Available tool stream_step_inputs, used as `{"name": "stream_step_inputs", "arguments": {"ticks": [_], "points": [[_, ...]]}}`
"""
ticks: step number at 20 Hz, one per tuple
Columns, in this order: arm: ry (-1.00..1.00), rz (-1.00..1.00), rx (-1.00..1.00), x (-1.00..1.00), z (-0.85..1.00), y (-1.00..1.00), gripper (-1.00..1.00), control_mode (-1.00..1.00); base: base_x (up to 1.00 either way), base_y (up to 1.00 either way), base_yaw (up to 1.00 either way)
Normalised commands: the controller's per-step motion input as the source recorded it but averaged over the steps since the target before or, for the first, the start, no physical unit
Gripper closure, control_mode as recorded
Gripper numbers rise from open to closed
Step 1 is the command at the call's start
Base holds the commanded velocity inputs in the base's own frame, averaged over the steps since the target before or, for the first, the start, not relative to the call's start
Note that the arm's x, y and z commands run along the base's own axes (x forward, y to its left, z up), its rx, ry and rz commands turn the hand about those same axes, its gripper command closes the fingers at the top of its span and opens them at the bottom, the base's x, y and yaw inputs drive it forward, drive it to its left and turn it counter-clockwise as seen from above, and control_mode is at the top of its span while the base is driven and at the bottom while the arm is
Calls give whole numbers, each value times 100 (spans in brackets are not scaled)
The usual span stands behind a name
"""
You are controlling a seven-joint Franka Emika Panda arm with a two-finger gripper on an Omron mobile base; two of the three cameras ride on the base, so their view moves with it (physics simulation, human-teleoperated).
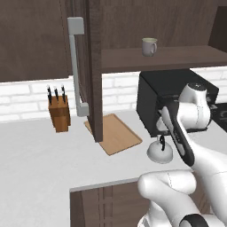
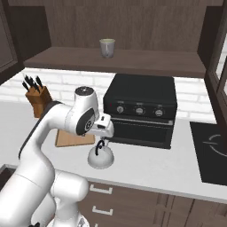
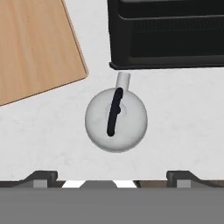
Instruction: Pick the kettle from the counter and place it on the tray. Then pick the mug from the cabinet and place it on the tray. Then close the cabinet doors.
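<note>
The silvery dome kettle (image 3: 116,120) with its black arched handle stands on the grey-white counter (image 1: 40,155), in front of a black oven. My gripper (image 3: 111,177) hangs straight above the kettle (image 2: 100,157), open, its fingertips (image 3: 41,176) wide apart and nothing between them. The light-brown wooden tray (image 1: 116,133) lies flat on the counter just left of the kettle (image 1: 159,153). The greyish mug (image 1: 149,46) stands upright on the inner shelf of the dark brown cabinet (image 2: 124,60). The cabinet doors stand open; the left door (image 1: 91,71) juts out above the tray, edge-on, with a grey bar handle (image 1: 75,66).
The black countertop oven (image 2: 139,108) sits right behind the kettle. A knife block (image 1: 59,113) stands against the white brick wall at the left. A dark cooktop (image 2: 213,150) lies at the right. The right door (image 2: 217,66) hangs open over it.
</note>
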Motion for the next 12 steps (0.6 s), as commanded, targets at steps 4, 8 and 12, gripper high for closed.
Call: {"name": "stream_step_inputs", "arguments": {"ticks": [4,8,12], "points": [[6,-4,0,31,-31,2,-100,-100,0,0,0],[12,-4,0,51,-18,1,-100,-100,0,0,0],[11,-2,0,43,-26,0,-100,-100,0,0,0]]}}
